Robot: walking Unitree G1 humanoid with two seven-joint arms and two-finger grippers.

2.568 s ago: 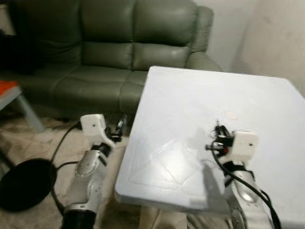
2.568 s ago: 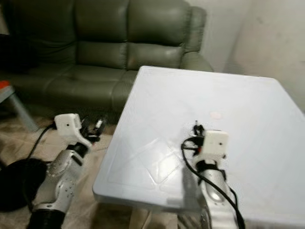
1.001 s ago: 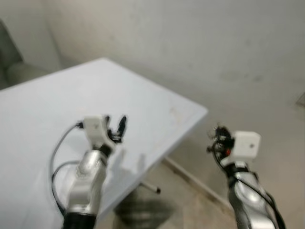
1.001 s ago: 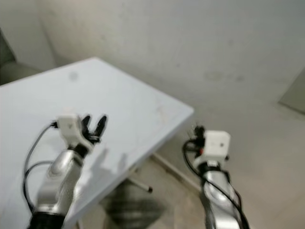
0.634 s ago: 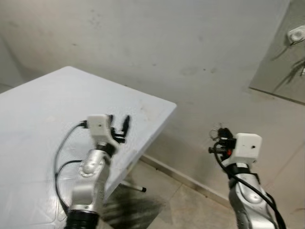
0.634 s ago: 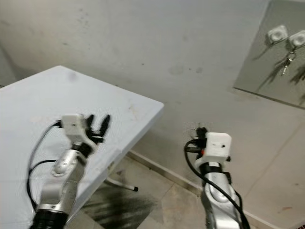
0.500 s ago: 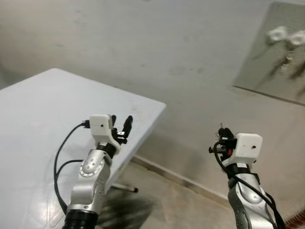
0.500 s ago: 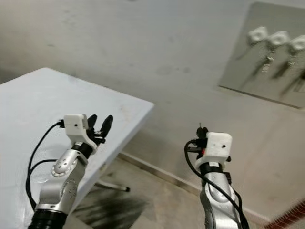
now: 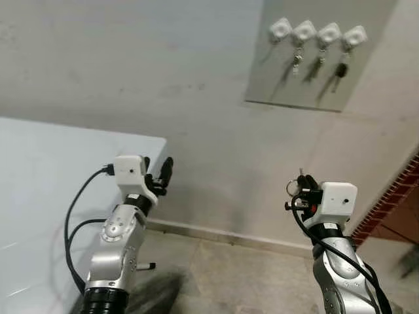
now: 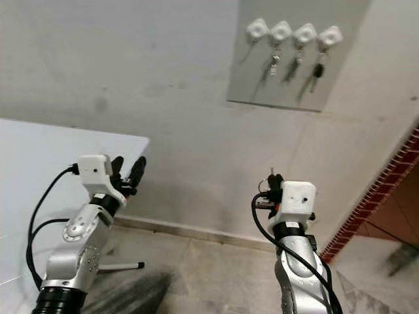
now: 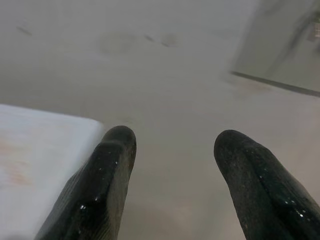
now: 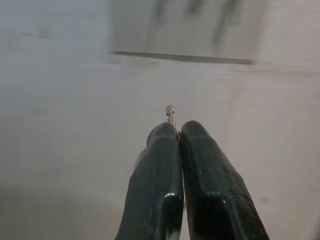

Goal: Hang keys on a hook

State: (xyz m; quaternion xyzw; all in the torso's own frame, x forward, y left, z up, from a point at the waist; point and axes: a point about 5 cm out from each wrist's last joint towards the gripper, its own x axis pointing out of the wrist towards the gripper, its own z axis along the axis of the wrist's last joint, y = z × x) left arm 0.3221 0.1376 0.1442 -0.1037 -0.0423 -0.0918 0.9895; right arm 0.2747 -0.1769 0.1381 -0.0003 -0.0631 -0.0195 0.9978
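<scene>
A grey board [image 9: 314, 72] on the wall carries a row of white hooks [image 9: 304, 29]. Keys [image 9: 340, 69] hang from three of them, and the leftmost hook [image 9: 280, 27] looks bare. My right gripper [image 9: 301, 190] is held up well below the board and short of the wall. It is shut on a key [image 12: 171, 114], whose metal tip pokes out past the fingertips [image 12: 165, 132], with a ring [image 9: 290, 188] beside them. My left gripper [image 9: 157, 171] is raised near the table corner, open and holding nothing, its fingers [image 11: 117, 150] spread wide.
A white table [image 9: 39, 170] stands at the left, its corner close to the wall. A red brick edge [image 9: 393, 196] runs down at the far right. Beige floor tiles [image 9: 222, 268] lie between me and the wall.
The camera has swung right: the sofa is out of view, the table has slid to the left, and the hook board has come into view. Both grippers have swung round with it.
</scene>
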